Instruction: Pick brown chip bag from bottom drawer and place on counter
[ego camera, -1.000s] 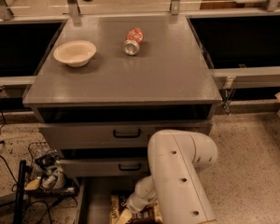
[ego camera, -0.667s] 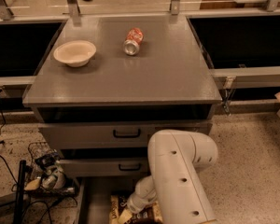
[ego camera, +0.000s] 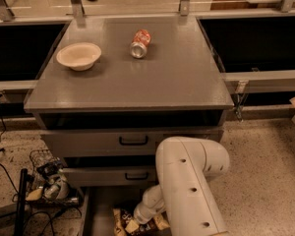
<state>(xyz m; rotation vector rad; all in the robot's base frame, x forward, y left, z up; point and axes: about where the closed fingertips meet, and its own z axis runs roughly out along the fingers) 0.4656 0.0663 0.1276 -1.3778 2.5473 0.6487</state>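
Observation:
The bottom drawer [ego camera: 101, 208] is pulled open at the bottom of the view, a grey tray below two shut drawers with black handles. The brown chip bag [ego camera: 124, 222] lies in it, partly covered by my white arm. My gripper [ego camera: 137, 223] reaches down onto the bag at the frame's lower edge; most of it is hidden by the arm. The counter [ego camera: 152, 70] is the dark-grey cabinet top above.
A cream bowl [ego camera: 78, 56] sits on the counter's left. A red soda can [ego camera: 140, 44] lies on its side near the back. A wire basket with clutter [ego camera: 49, 183] and cables lie on the floor at left. Metal rails run behind the counter.

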